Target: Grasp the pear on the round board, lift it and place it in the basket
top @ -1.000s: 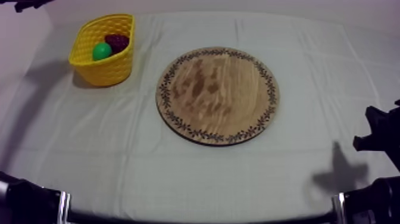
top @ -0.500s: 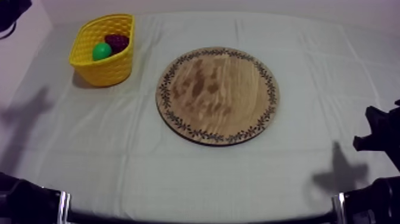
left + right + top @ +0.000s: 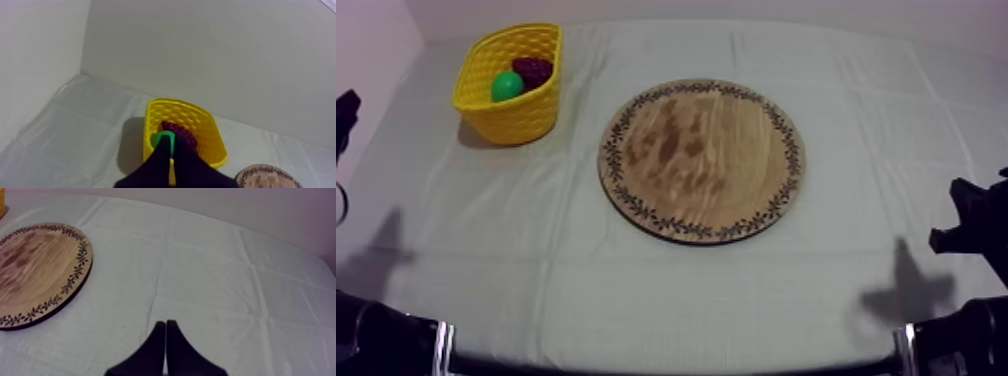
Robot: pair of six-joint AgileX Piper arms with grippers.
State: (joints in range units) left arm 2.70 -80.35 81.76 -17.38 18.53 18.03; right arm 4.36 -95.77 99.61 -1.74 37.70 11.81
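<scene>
Pear [image 3: 507, 86] delivery looked finished: nearest, left gripper [image 3: 171, 145] and right gripper [image 3: 165, 324] were clenched on nothing, the wooden board [image 3: 701, 160] lay bare mid-frame, and at upper left the fruit sat in the yellow basket [image 3: 516, 118], so any retreat should clear its rim.

Open cloth [image 3: 576, 135] between wooden board [image 3: 701, 160] and yellow basket [image 3: 522, 118]

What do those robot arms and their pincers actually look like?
Everything is mostly black. The left gripper and right gripper each have two smooth black fingers that taper to a narrow tip, like a wedge. From above, the left arm and right arm are bulky black shapes, each crossed by a pale band.
</scene>
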